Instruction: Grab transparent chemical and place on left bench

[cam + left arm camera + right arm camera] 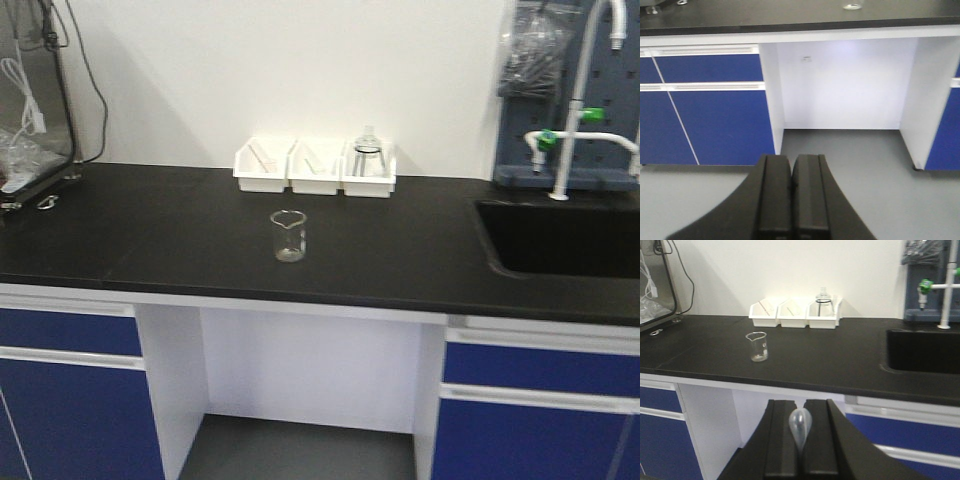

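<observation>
The transparent chemical's small clear glass beaker (pixel 288 236) (pixel 757 346) stands upright on the left bench (pixel 160 240) (pixel 830 360), a matte black worktop with a sunken sink (pixel 565 238) (pixel 925 350) at its right end. My right gripper (pixel 801 405) hovers in front of the bench edge, above worktop height. It is shut on a shiny metal spoon that pokes up between the fingers. My left gripper (pixel 791 161) is shut on nothing, a little above worktop height. In its view the beaker's base (pixel 852 6) and the bench edge (pixel 790 20) show at the top.
Three white trays (pixel 315 170) line the wall, with a glass flask (pixel 368 148) in the right one. A white tap (pixel 575 110) and pegboard stand behind the sink. A clear-walled case (pixel 35 100) sits far left. Blue cabinets (pixel 70 390) flank a white knee recess (pixel 310 370).
</observation>
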You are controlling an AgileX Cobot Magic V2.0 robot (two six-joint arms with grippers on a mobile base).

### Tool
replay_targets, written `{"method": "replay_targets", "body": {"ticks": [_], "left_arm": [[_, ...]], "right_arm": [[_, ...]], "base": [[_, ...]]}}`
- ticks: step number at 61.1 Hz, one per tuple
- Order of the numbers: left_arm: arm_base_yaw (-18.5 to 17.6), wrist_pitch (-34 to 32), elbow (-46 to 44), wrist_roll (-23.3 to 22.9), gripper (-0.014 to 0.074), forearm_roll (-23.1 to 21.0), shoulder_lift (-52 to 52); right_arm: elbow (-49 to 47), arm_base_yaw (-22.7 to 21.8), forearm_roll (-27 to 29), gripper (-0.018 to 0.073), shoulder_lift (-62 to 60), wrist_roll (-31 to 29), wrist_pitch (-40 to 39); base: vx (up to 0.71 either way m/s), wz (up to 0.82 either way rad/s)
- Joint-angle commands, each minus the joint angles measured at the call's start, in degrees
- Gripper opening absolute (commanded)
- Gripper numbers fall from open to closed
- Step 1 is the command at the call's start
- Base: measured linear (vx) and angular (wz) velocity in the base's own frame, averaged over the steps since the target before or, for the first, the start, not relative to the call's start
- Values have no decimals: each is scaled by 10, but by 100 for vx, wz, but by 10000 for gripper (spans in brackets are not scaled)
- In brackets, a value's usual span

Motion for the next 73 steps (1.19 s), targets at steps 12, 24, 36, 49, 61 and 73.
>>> {"method": "replay_targets", "body": {"ticks": [12, 24, 36, 49, 61, 73], "left_arm": [[-1, -45, 9, -4, -4, 0, -11], [-1, -45, 9, -4, -4, 0, -11], [-1, -45, 9, -4, -4, 0, -11], [-1, -45, 9, -4, -4, 0, -11], [-1, -45, 9, -4, -4, 0, -11], [-1, -45, 9, -4, -4, 0, -11]], "right_arm": [[-17, -2, -23, -3, -1, -1, 17], [-17, -2, -23, -3, -1, -1, 17], [-17, -2, -23, -3, -1, -1, 17], [-17, -2, -23, -3, -1, -1, 17], [-17, -2, -23, -3, -1, -1, 17], [-17, -2, -23, -3, -1, -1, 17]], "base": [[45, 31], [48, 25], [51, 6], [51, -22], [47, -45], [40, -43]]}}
